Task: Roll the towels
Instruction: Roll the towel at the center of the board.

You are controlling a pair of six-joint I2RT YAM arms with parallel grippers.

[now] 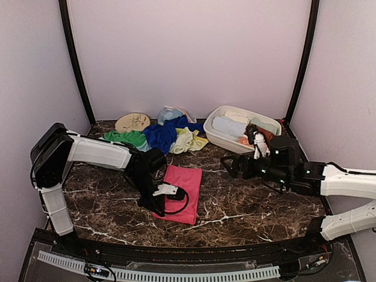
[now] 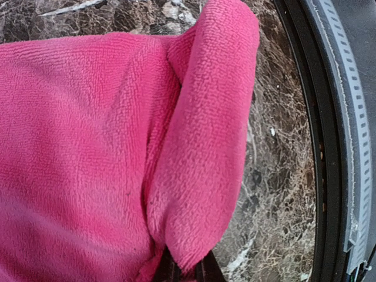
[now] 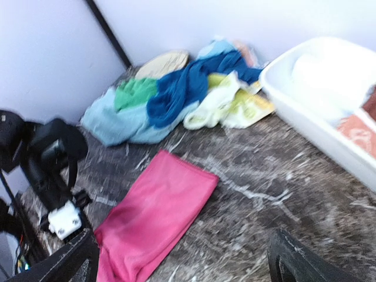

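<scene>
Looks like a robotics lab test booth: plain pale lilac walls on three sides, black corner posts, a dark marble-patterned table, left arm and right arm mounted at its near edge, perforated white rail in front.

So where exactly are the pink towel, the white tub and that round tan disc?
Pink towel (image 1: 188,179), overhead view, on its flat far half.
White tub (image 1: 222,139), overhead view, on its near-left outer wall.
Tan disc (image 1: 133,122), overhead view, on its middle.
</scene>
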